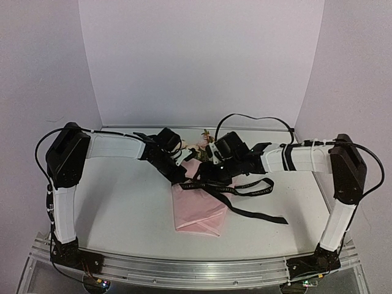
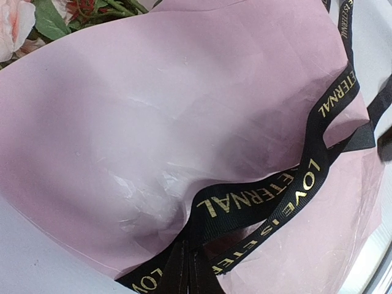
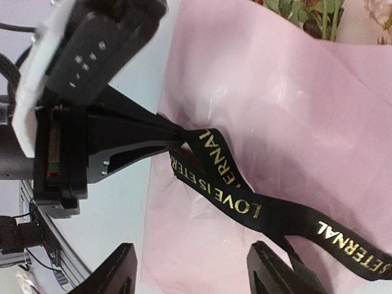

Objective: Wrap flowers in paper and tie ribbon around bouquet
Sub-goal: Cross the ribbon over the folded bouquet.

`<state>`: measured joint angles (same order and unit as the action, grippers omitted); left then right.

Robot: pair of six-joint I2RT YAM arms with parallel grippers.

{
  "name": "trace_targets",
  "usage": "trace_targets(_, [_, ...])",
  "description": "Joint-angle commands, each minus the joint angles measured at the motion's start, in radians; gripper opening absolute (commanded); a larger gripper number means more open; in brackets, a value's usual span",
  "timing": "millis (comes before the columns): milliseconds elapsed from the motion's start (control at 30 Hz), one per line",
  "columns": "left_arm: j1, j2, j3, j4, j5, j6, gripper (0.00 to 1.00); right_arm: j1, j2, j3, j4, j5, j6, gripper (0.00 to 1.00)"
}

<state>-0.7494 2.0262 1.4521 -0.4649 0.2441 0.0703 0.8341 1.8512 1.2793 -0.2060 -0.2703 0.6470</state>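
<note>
While the left gripper [image 3: 176, 138] clamps the ribbon [image 3: 239, 196] at nine o'clock on the paper [image 3: 275, 104], the right gripper [image 3: 193, 272] gapes empty (tying stage), likely needing the loose tail next.

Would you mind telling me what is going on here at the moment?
A two-armed robot is tying a bouquet. The flowers already lie wrapped in the pink paper. The left gripper has its jaws shut on the black ribbon, which loops across the paper, while the right gripper hovers open over it.
</note>
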Motion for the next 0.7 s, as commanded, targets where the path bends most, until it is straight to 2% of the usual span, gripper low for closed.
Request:
trace_targets(0, [0.006,-0.034,0.031,0.006,0.035,-0.01,0.0,-0.081,-0.003,0.071,-0.12,-0.139,-0.267,0.68])
trace_targets(167, [0.008,-0.028,0.032,0.005,0.044,-0.01,0.0,-0.109,0.122,0.254,-0.317,-0.263,-0.416,0.77])
trace_targets(300, [0.012,-0.021,0.041,0.0,0.057,-0.01,0.0,-0.11,0.192,0.341,-0.39,-0.273,-0.489,0.79])
trace_targets(667, [0.019,-0.005,0.07,-0.015,0.076,-0.01,0.0,-0.109,0.283,0.425,-0.452,-0.303,-0.51,0.63])
